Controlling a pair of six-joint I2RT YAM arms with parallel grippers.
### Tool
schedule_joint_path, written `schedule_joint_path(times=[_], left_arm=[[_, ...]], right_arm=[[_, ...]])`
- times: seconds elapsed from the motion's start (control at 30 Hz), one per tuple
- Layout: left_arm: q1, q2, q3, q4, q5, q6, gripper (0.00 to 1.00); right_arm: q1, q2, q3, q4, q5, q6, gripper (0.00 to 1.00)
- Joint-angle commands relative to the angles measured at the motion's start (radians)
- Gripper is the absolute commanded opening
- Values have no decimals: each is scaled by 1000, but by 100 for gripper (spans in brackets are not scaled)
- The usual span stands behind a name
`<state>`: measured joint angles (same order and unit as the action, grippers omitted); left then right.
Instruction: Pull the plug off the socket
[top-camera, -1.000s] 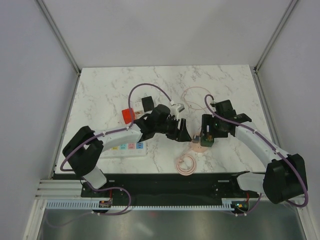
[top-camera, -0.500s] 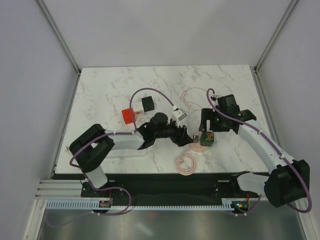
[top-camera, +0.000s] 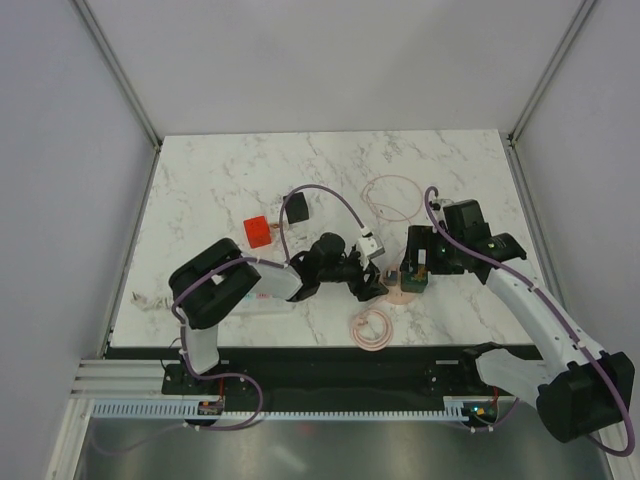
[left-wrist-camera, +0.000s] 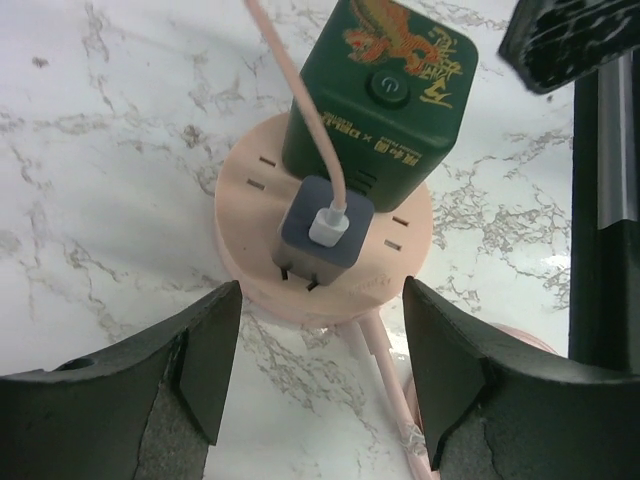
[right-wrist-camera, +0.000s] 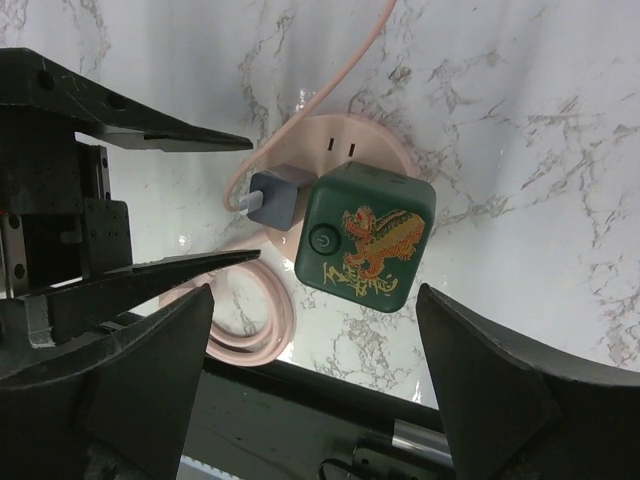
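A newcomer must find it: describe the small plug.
Near the front edge of the marble table lies a round pink socket. Plugged into it, the plug is the small grey-blue block with a pink cable, beside the bigger green cube.

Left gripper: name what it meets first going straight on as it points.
Likely the grey-blue plug in the round pink socket, centred between the open fingers of the left gripper; depth unclear.
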<state>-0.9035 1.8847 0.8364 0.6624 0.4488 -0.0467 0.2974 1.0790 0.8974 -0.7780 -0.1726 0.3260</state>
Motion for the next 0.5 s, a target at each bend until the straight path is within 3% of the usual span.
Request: schedule_joint_path(times=[0.0, 0.17, 0.47], left_arm=[[-20, 4, 23, 118, 11, 146, 72], [-29, 45, 29, 160, 31, 196, 70], [-35, 82, 44, 190, 44, 245, 62]], right_arm=[[3, -21, -8, -14, -27, 18, 91], [3, -30, -29, -9, -73, 53, 91], [2, -93, -78, -26, -7, 126, 87]])
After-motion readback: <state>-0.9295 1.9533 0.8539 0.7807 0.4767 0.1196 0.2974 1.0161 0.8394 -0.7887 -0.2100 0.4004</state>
